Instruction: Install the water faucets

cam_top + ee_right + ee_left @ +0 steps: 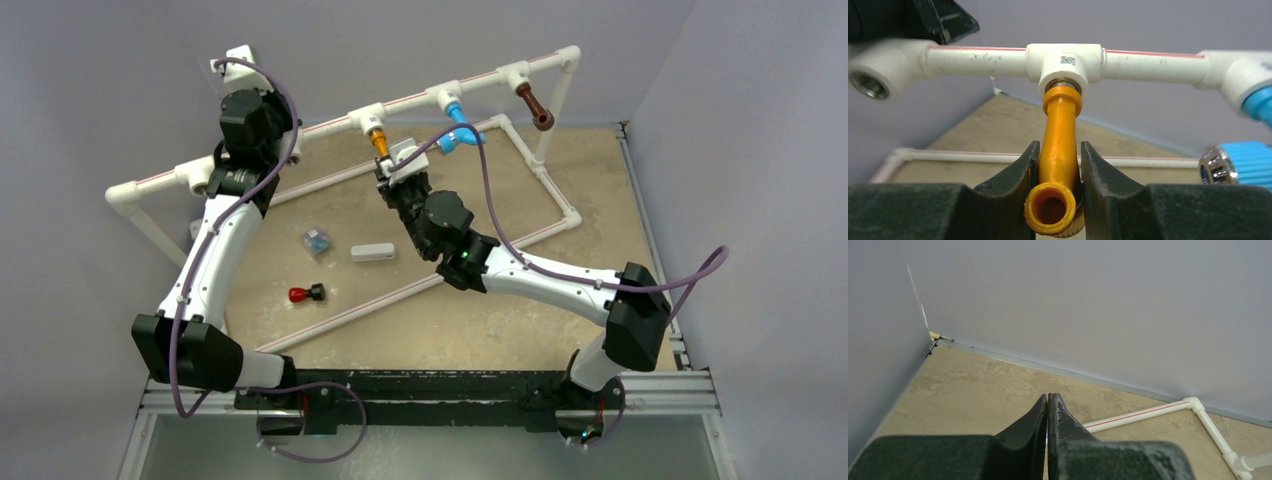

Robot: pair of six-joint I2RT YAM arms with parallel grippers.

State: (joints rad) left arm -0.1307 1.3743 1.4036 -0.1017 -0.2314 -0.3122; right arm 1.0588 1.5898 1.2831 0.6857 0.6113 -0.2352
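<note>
the right gripper (pixel 1058 152) is closed narrowly on the orange-yellow faucet (pixel 1060 120), one finger flat against each side of its lower body, just above the round spout mouth that faces the wrist camera. the faucet's upper end sits at the threaded socket of a white tee fitting (pixel 1064 57) on the raised pipe rail (pixel 978 54). how deep it is threaded in cannot be told.

the relation that matters is the axis. the faucet's stem runs straight from the tee's socket back toward the gripper, nearly in line with the gripper's own reach and square to the rail. so any further tightening would likely be a roll of the wrist about that line, not a push sideways. a tilt off the line could bind the thread.

the light blue faucet (pixel 458 125) hangs from the next tee to the right, close by but not touching, and the dark brown faucet (pixel 535 105) from the tee beyond it.

the left gripper (pixel 1048 402) is fully closed on nothing, pointing at the back wall above the tabletop (pixel 973 385). the right arm is plainly the one on the job.
</note>
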